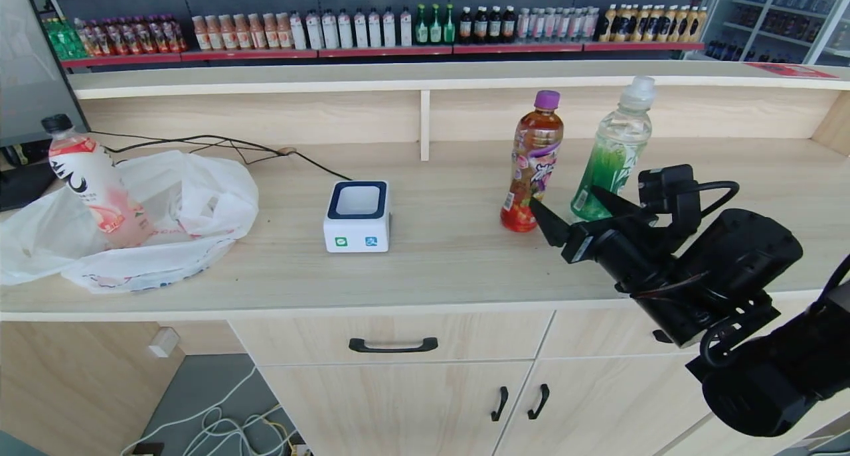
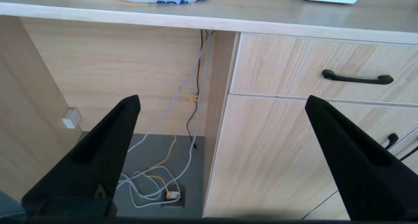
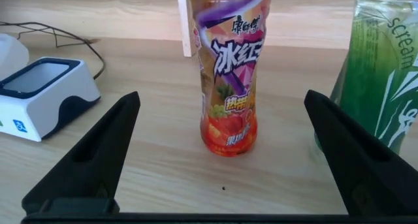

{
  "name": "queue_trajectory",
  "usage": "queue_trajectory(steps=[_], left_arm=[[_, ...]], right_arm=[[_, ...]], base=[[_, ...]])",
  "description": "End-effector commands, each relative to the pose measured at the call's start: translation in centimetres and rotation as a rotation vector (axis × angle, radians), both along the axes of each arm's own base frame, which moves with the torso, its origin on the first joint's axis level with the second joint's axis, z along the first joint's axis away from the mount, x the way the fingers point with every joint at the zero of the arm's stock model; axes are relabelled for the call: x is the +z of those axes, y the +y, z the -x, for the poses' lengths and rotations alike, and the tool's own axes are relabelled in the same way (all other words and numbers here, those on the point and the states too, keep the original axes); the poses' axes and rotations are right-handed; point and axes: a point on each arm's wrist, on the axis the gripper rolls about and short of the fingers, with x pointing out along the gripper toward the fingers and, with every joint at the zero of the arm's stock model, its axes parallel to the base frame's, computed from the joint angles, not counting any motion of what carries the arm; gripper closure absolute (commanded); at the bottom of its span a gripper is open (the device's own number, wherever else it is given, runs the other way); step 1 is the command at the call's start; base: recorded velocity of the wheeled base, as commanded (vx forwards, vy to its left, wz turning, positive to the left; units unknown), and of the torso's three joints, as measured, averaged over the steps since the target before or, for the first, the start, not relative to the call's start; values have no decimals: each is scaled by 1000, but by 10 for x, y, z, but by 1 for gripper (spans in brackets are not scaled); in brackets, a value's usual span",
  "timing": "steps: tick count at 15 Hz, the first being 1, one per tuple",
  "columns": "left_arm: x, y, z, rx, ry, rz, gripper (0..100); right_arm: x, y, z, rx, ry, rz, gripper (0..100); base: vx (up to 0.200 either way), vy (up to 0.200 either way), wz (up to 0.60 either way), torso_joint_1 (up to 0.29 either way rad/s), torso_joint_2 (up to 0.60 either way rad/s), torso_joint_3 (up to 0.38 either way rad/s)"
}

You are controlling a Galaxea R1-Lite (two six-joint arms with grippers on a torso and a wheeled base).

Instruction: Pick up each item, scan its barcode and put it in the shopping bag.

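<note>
Looks about a third done. Already got the pink-labelled plastic bottle with the black cap (image 1: 99,184) leaning inside the crumpled white plastic shopping bag (image 1: 199,197), well left of the white box scanner with the dark blue rim (image 1: 357,216). Still need to grab, scan and bag the orange-red tea bottle with the purple cap (image 1: 533,164) and the clear green-labelled bottle with the white cap (image 1: 614,157). Both standing upright on the pale wood worktop (image 1: 431,270), right of the scanner. Nothing in the right tool (image 1: 563,198): spread wide, lined up near the tea bottle, not touching. Same for the left tool (image 2: 222,106): released, down below scanner level, facing the cupboard fronts (image 2: 294,152).
</note>
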Motion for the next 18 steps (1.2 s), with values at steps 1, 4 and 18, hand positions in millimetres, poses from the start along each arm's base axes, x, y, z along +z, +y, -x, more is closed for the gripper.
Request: queue_trajectory(steps=[1,4,18], left_arm=[[0,0,0,1,0,0,0],[0,0,0,1,0,0,0],[0,0,0,1,0,0,0]], right_arm=[[-4,3,-6,1,5,3,0],[-8,7,-13,1,7,3,0],[-17,36,-55,28,-50,-20,0]], base=[[0,0,0,0,0,0],[0,0,0,0,0,0],[0,0,0,0,0,0]])
